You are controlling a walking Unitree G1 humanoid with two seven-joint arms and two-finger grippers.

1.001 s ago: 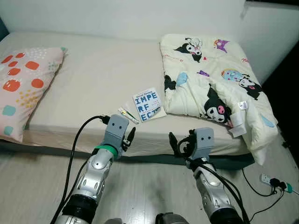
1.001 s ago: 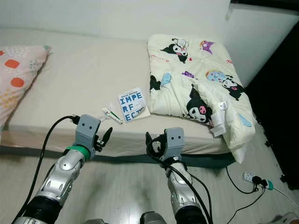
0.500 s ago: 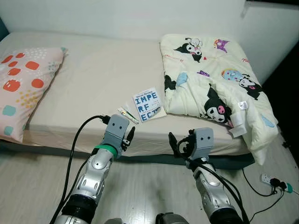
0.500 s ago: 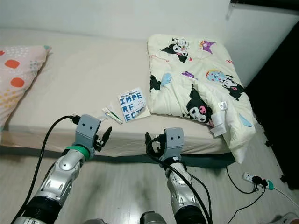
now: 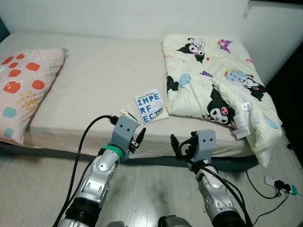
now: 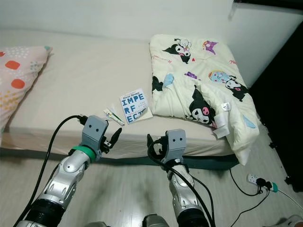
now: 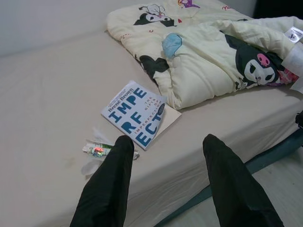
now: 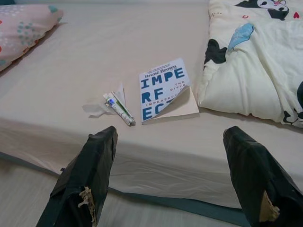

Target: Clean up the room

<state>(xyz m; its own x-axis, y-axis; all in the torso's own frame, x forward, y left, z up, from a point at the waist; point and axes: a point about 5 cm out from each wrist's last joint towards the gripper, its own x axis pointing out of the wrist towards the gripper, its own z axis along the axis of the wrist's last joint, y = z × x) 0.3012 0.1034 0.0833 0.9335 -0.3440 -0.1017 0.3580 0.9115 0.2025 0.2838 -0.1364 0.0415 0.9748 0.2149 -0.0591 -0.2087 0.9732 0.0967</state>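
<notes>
Beige bed with 1 book and wrapper. Left gripper and right gripper both spread wide, empty. Best to approach low, pinching the book's raised cover edge.

The scene is evenly and softly lit from above. The bed is rendered sharp, without glare. Deep shadow is seen at the far right, and faint shadow under the quilt edge.
</notes>
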